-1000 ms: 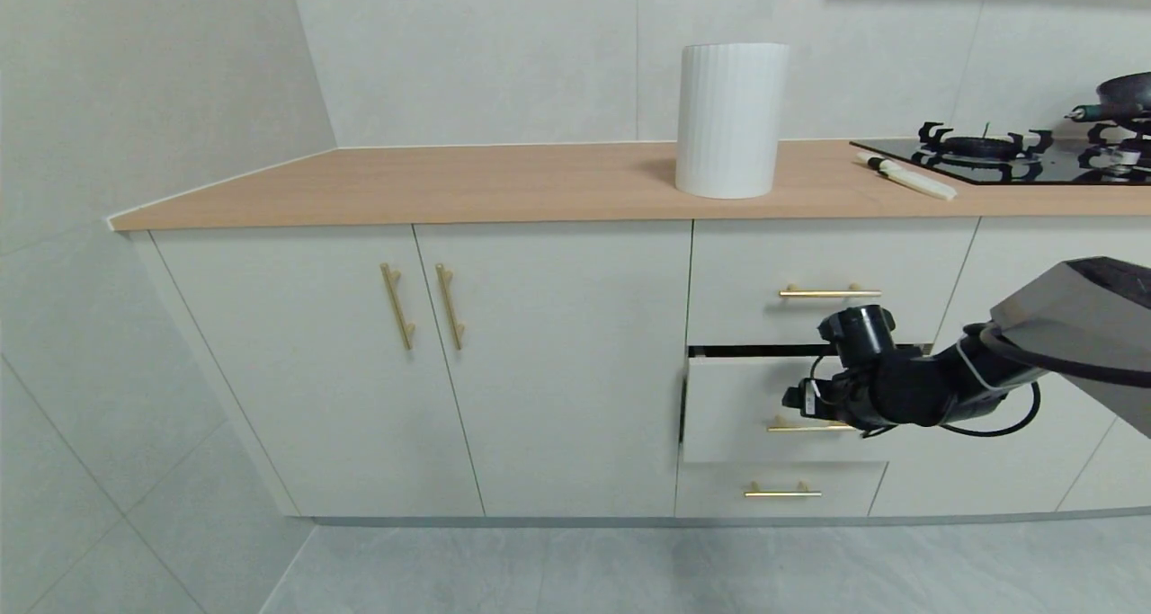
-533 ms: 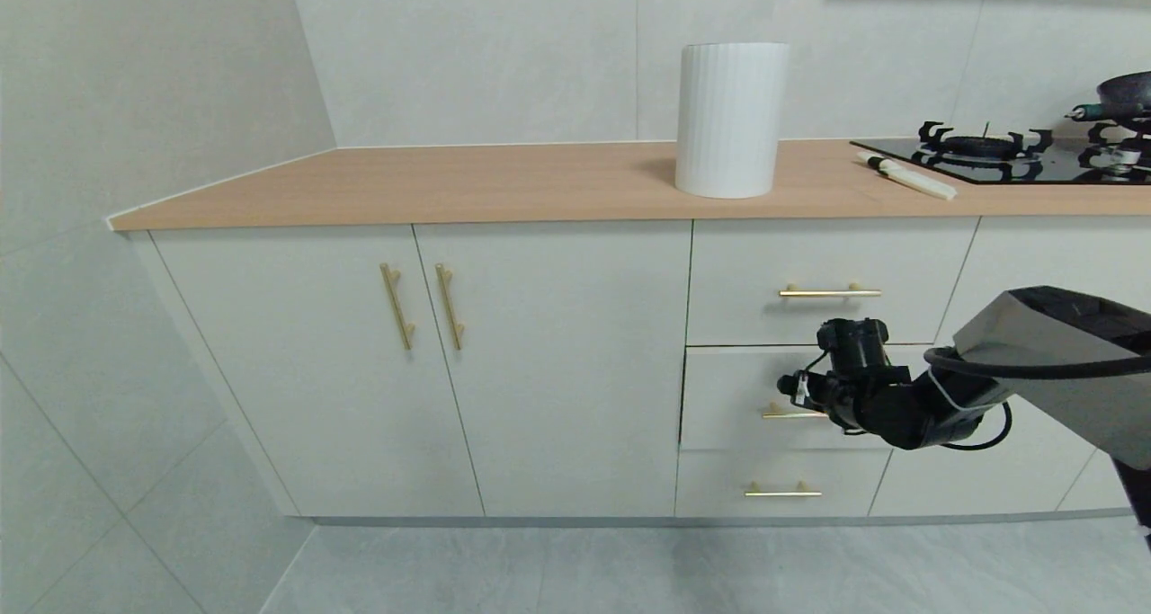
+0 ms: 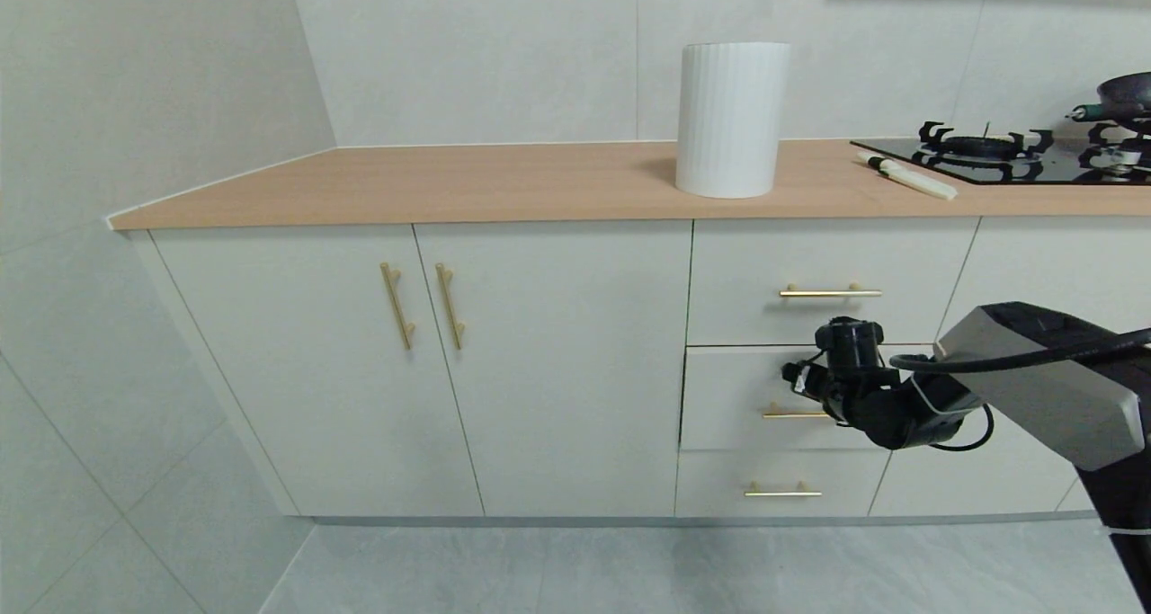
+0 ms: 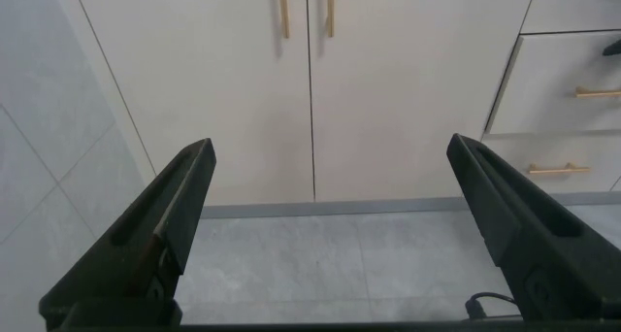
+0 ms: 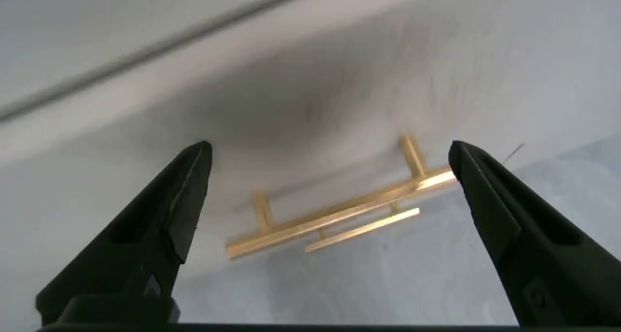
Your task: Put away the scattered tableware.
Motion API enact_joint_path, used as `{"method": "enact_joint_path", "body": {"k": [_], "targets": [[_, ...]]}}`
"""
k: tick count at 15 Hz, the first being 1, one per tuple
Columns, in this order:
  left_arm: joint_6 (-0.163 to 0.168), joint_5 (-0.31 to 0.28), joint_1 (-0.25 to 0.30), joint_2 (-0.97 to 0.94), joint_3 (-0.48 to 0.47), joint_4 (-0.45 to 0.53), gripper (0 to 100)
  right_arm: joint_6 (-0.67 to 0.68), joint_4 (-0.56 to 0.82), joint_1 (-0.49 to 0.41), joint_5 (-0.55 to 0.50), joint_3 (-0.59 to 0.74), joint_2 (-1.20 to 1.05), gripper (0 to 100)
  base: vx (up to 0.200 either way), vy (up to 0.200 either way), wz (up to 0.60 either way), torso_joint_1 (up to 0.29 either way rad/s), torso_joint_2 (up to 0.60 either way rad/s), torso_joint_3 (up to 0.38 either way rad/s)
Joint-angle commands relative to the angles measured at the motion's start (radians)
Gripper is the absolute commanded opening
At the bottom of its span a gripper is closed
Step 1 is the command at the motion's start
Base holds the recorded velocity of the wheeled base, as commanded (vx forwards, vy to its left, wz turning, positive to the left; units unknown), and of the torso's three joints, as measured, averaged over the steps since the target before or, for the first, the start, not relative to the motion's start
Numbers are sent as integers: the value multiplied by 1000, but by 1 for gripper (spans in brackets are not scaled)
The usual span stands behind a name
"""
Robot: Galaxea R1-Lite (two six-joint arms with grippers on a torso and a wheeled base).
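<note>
Tableware-wise, saw a pale utensil [image 3: 904, 175] lying on the surface [image 3: 450, 182] beside the hob [image 3: 1007, 157], right gripper [image 5: 328, 157] with fingers [image 5: 155, 245] released before the middle drawer's handle [image 5: 330, 220], left gripper [image 4: 330, 152] likewise released; judged drawer-closing in hand, next needing a last push on that drawer.

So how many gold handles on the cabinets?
5: two vertical door handles, plus top drawer handle, middle drawer handle (partly behind the right gripper) and bottom drawer handle. Arm may hide more.

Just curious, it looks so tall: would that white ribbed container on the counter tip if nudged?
Probably, if pushed near its top: the white ribbed container is taller than wide. A low push would more likely slide it along the smooth counter. It looks rigid, perhaps ceramic, so possibly breakable.
</note>
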Motion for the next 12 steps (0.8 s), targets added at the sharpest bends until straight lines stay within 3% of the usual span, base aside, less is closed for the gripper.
{"method": "enact_joint_path", "body": {"k": [1,8,12], "targets": [[0,0,0,0,0,1,100,19,-2,-19,-12,-51,28,100,0,0,0,0,0,0],[0,0,0,0,0,-1,100,63,8,-29,-19,-76,16,100,0,0,0,0,0,0],[0,0,0,0,0,1,100,52,7,-10,4,222,-270,100,0,0,0,0,0,0]]}}
